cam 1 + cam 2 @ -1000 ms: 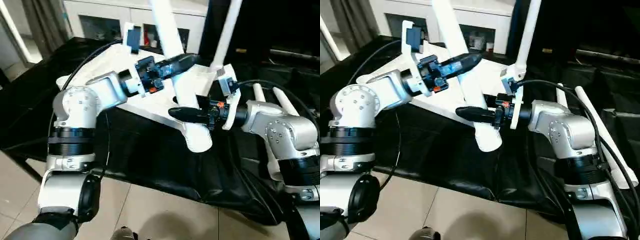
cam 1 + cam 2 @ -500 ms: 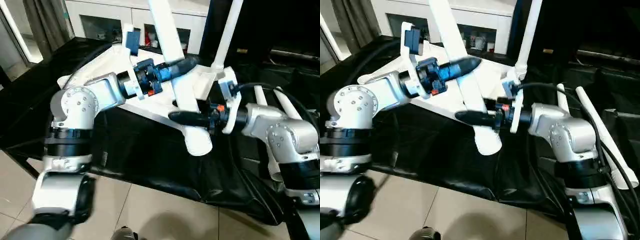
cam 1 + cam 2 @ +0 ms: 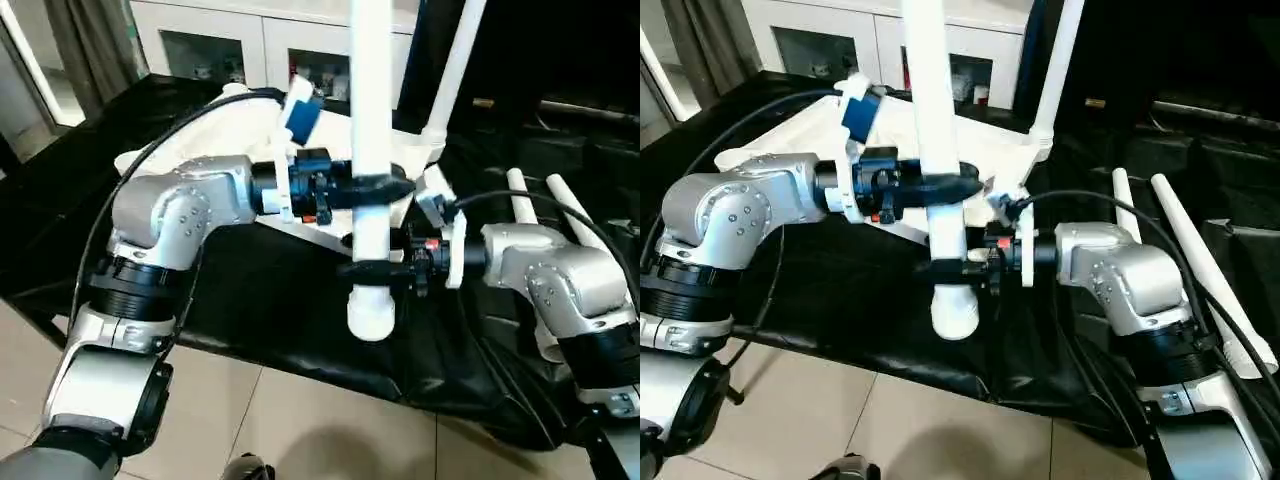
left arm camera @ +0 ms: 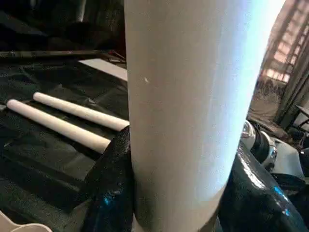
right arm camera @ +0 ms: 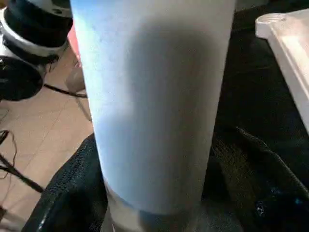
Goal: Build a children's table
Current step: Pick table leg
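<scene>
One white tapered leg (image 3: 371, 120) stands upright in front of me, thick end (image 3: 368, 315) down, over the near edge of the black-draped table. My left gripper (image 3: 385, 187) is shut on this leg, higher up. Lower down, my right gripper (image 3: 365, 268) is shut on the same leg. In the left wrist view the leg (image 4: 188, 111) sits between black fingers (image 4: 113, 183). The white tabletop (image 3: 240, 120) lies behind, with another leg (image 3: 455, 60) upright at its far corner. Two loose legs (image 3: 530, 195) lie on the right.
The black-draped work table (image 3: 270, 310) drops to a tiled floor (image 3: 300, 430) just below the held leg. White cabinets (image 3: 200, 45) stand behind it. Black cables loop from both wrists over the tabletop and the cloth.
The held leg has swung from leaning left to upright. My left gripper turned and moved right with it. My right gripper stayed low on the leg.
</scene>
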